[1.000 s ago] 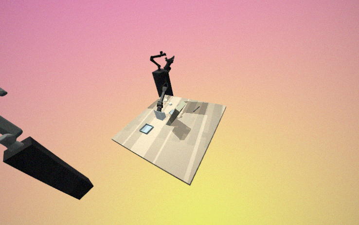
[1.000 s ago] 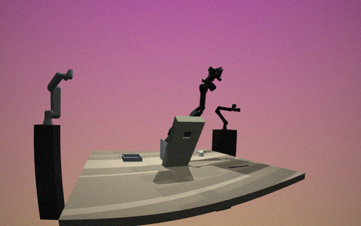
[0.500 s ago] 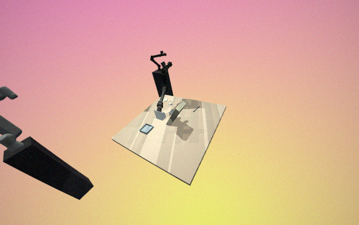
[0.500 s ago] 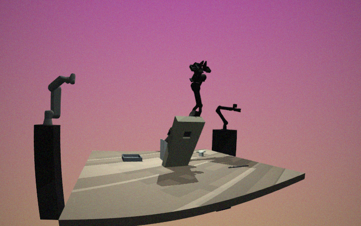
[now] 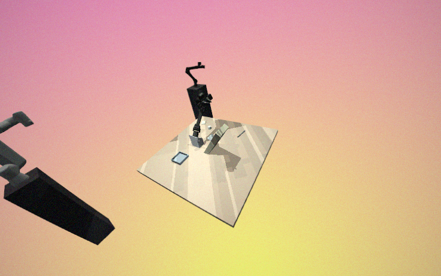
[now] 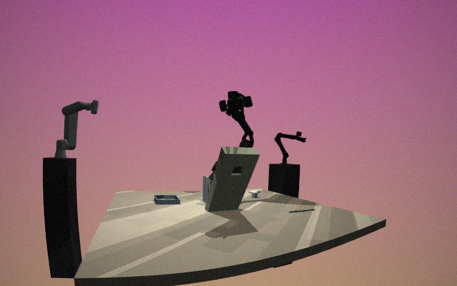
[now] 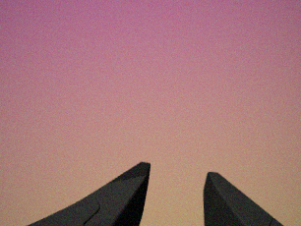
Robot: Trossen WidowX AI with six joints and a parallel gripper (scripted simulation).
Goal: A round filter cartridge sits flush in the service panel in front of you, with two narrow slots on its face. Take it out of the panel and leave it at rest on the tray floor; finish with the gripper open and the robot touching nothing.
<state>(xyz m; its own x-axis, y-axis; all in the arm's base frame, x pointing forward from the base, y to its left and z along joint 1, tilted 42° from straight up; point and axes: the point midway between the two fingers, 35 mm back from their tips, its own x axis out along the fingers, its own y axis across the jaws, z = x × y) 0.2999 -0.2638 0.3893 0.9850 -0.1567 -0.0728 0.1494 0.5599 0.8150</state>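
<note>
Panel (image 6: 232, 178) seen from behind in exterior view: its front face, and any cartridge in it, hidden. In top view panel (image 5: 215, 140) too small to show slots or cartridge. Arm's lower links pass behind panel in exterior view; base not visible there. Gripper (image 6: 235, 101) reads as a dark clump against sky, fingers not separable. Wrist view: both fingers cut off by bottom edge, only sky between tips. Small pale object (image 6: 254, 193) on counter (image 6: 168, 242) too small to ID. Thin dark rod (image 6: 301, 210) likewise. Grey arm (image 5: 11, 156) at left cut off by frame edge in top view.
</note>
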